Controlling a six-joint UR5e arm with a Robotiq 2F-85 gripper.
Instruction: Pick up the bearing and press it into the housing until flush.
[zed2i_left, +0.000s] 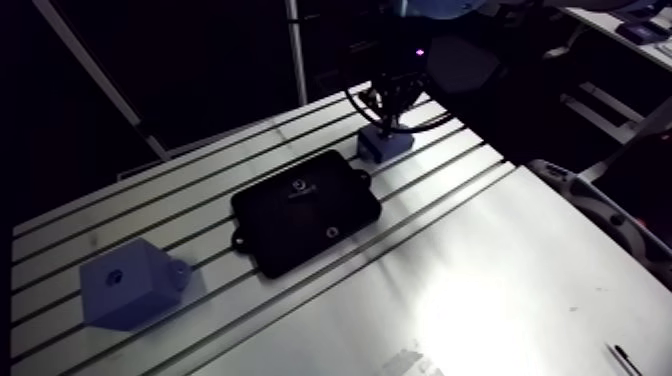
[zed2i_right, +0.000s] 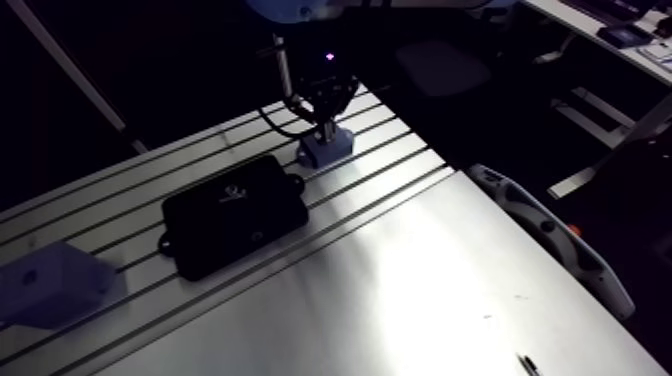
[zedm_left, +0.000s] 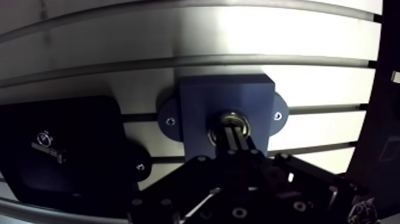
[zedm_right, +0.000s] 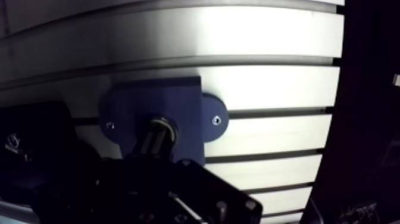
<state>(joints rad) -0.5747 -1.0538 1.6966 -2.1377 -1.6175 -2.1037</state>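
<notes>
The gripper (zedm_left: 231, 136) is standing with its fingers closed together, tips resting on the bearing (zedm_left: 229, 116) (a shiny metal ring), which is sitting in the bore of the blue housing (zedm_left: 196, 98). Across the slotted table (zed2i_left: 500, 260), brightly lit, a blue block (zed2i_left: 125, 287), a black case (zed2i_left: 305, 210) and the housing are lying in a row.

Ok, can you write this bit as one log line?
gripper: shut, tips at bearing | bearing: in housing bore | black case: beside housing
</notes>
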